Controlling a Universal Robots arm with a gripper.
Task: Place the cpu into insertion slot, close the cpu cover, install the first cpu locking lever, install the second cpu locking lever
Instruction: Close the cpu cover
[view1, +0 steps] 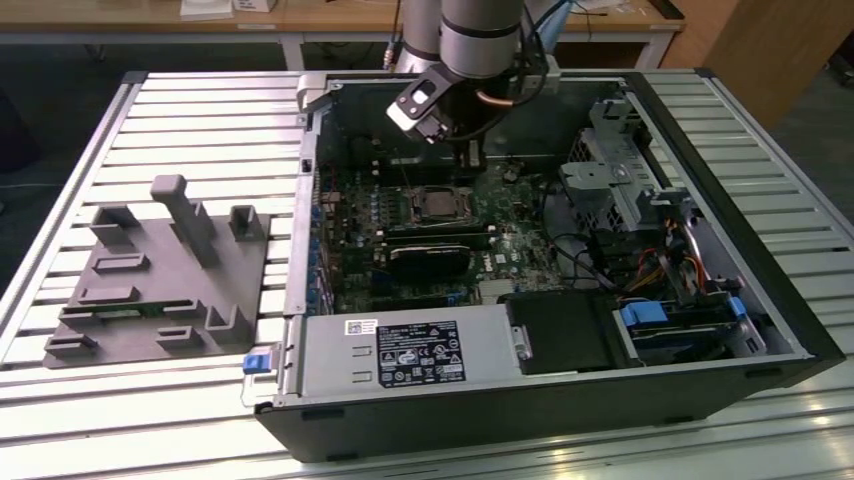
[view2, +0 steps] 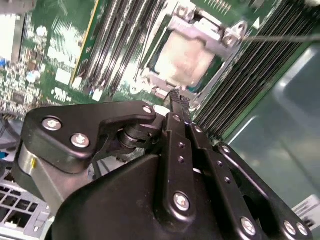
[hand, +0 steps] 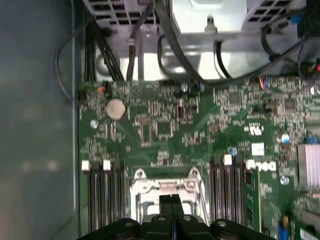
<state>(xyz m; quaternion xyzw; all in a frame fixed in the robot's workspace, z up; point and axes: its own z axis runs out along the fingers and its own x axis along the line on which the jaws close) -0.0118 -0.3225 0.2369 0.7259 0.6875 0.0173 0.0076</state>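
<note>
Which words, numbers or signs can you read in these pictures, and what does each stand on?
Black label on the power supply box: too small to read.
Small white sticker beside it: too small.
Board sticker on the motherboard: blurred.
Logo printed on the motherboard: Dell.

Pale grey cpu (view2: 186, 57) is sitting flat in the insertion slot (view1: 415, 206), w/ the cpu cover (view2: 200, 26) lying down over it.
</note>
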